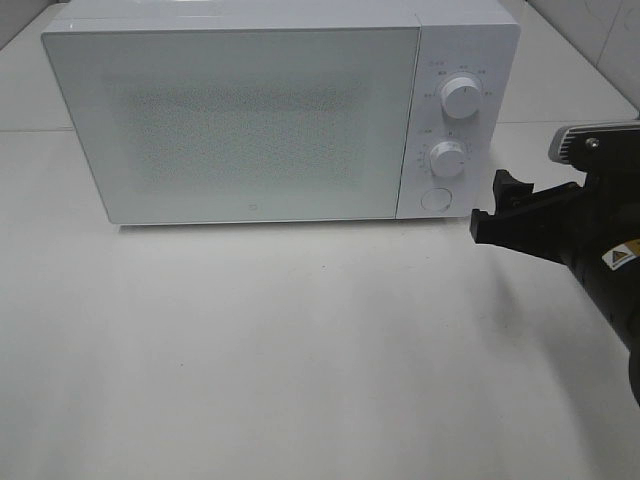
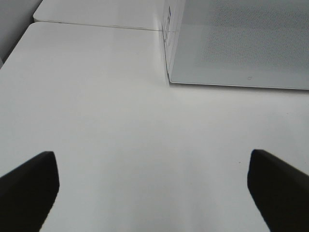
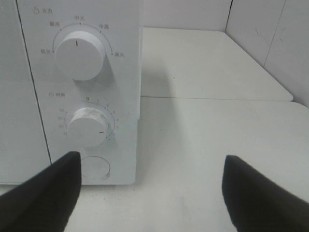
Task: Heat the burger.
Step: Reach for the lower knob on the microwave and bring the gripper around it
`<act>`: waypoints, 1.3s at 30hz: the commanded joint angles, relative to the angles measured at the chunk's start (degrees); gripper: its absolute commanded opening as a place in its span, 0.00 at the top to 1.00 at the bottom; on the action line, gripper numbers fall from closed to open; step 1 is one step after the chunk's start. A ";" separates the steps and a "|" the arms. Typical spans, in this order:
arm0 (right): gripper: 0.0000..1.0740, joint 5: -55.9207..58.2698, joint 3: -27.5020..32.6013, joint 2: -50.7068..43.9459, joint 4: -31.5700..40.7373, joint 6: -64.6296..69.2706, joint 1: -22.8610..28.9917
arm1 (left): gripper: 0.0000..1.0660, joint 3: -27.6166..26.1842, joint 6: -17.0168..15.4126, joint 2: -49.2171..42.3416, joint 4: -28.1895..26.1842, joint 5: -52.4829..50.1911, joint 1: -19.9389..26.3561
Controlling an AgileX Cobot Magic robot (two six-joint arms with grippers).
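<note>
A white box-shaped microwave oven [image 1: 250, 110] stood on the white counter [image 1: 300, 350], its frosted glass door shut. The burger showed in no view, so where it lay could not be told. The black right tool [image 1: 490, 203] hovered wide and empty just beside the control panel, level with the round white push button [image 1: 435, 198] and below two white dials. The black left tool [image 2: 152, 154] hung wide over bare counter, holding nothing.

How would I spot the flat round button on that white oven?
Look at the white microwave, then its right-hand control panel. Below the upper knob and lower knob sits the button, flat and unmarked, unlike those raised, scaled dials.
</note>
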 commanded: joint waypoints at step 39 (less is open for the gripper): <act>0.29 -0.86 -22.12 19.94 -2.41 0.52 -0.23 | 0.08 0.23 -0.17 -1.55 -0.46 -0.46 -0.06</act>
